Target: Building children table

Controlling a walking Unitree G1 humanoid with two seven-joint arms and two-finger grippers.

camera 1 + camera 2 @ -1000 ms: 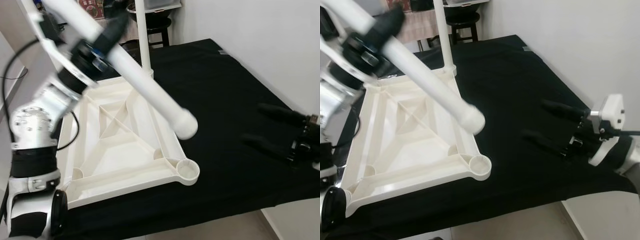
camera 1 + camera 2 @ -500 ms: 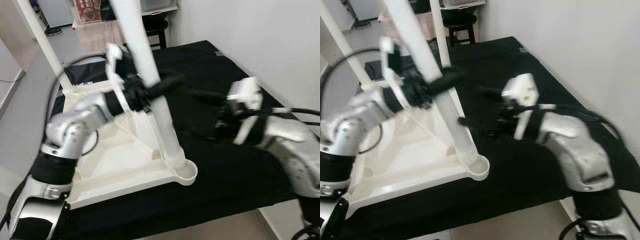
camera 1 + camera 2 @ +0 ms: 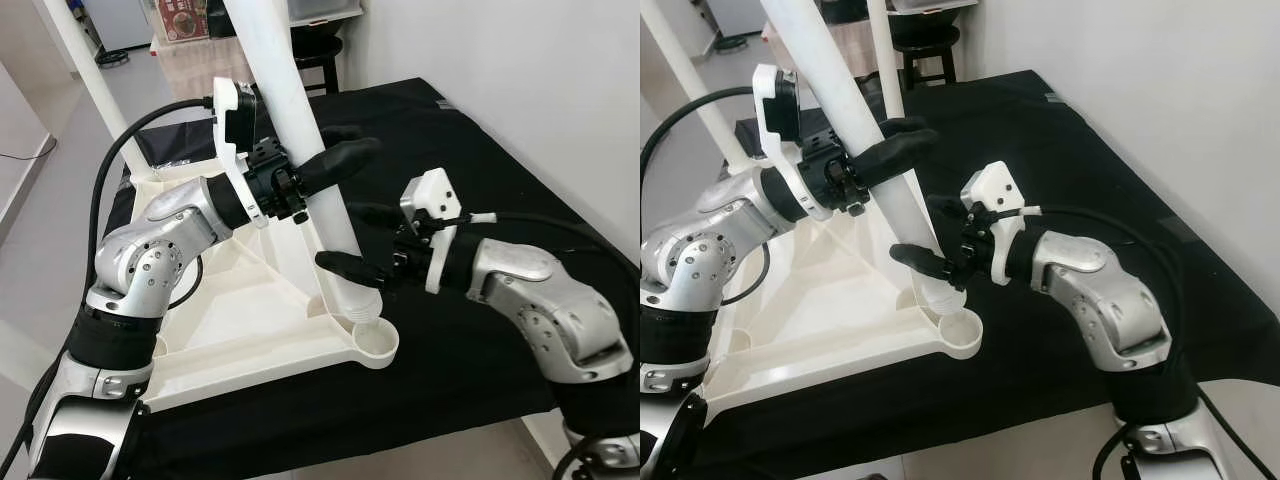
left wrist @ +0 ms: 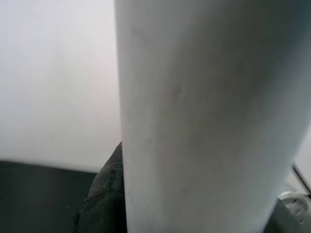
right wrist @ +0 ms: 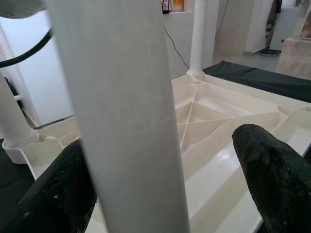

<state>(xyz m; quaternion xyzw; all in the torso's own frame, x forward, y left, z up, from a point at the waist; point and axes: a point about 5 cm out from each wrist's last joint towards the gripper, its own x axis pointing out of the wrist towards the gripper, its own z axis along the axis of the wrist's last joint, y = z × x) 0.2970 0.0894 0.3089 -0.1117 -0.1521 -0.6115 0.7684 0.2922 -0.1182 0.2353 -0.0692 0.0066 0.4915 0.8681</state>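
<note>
Now the left gripper (image 3: 318, 172) is clamped on the white leg (image 3: 300, 160), its foot just above the tabletop's (image 3: 235, 300) corner socket (image 3: 377, 341). Right gripper (image 3: 362, 243) straddles it, fingers apart. Stiff, light, slippery plastic, probably; hold low.
</note>
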